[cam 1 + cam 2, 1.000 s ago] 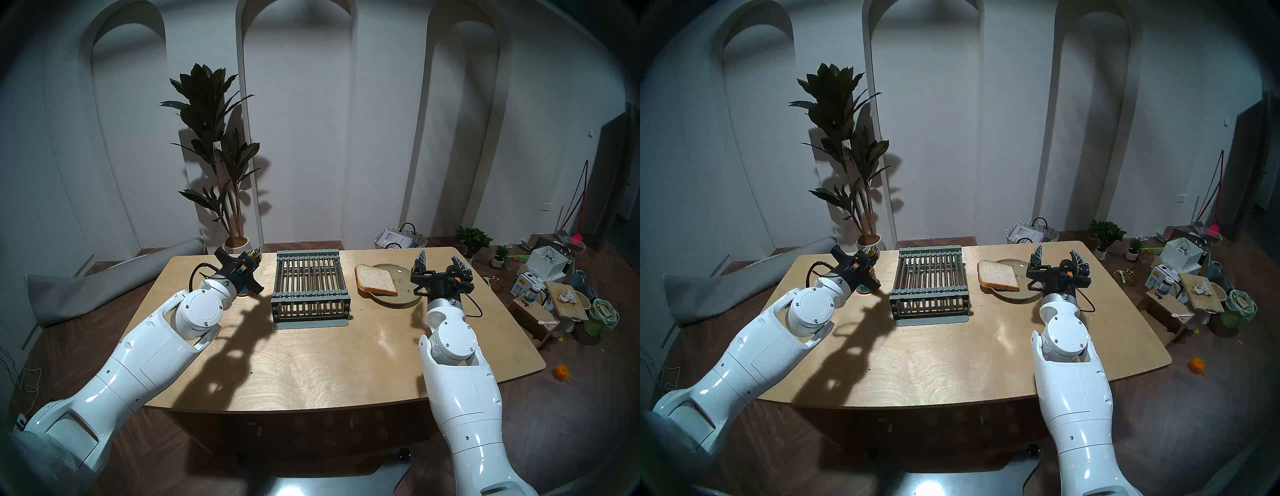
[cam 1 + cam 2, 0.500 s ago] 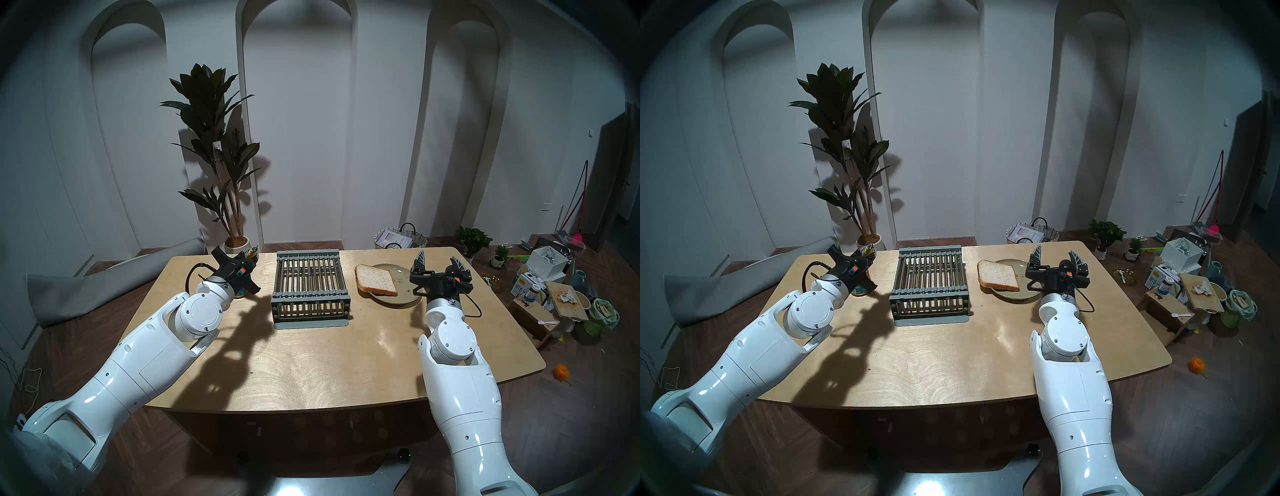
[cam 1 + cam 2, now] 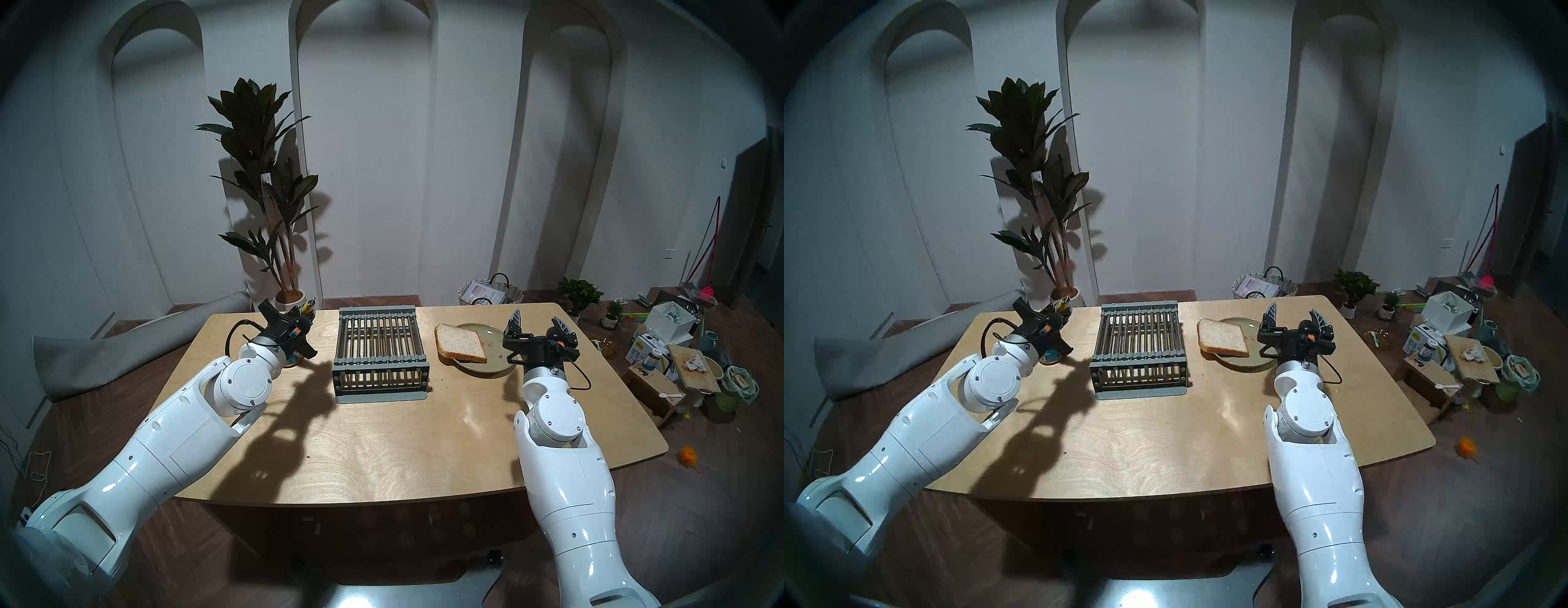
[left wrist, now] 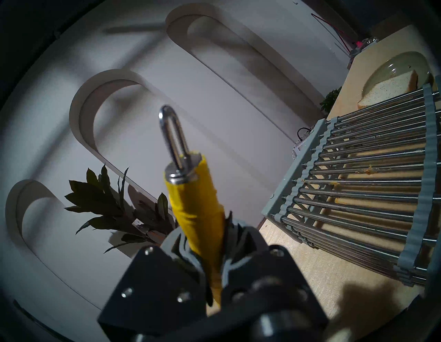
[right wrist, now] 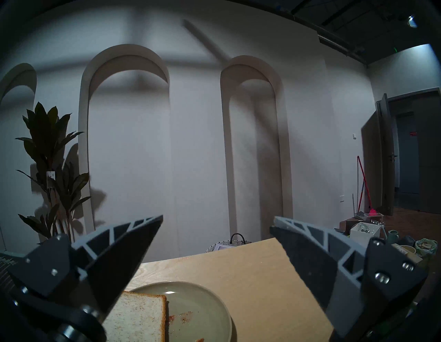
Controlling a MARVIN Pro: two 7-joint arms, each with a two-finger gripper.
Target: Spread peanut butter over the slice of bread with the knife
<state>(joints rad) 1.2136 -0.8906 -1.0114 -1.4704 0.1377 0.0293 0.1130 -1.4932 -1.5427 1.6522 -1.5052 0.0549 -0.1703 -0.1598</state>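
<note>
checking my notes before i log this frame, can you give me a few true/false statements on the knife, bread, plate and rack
1. The left gripper is shut on the knife by its yellow handle. True.
2. The bread lies on the rack. False: it lies on the green plate.
3. The right gripper holds the plate. False: its fingers are spread apart and empty.
4. The rack stands between the two arms. True.
5. The bread is covered in peanut butter. False: its top looks bare.

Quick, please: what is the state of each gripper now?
Left gripper: shut on the knife, by its yellow handle.
Right gripper: jaws open, empty.
</note>
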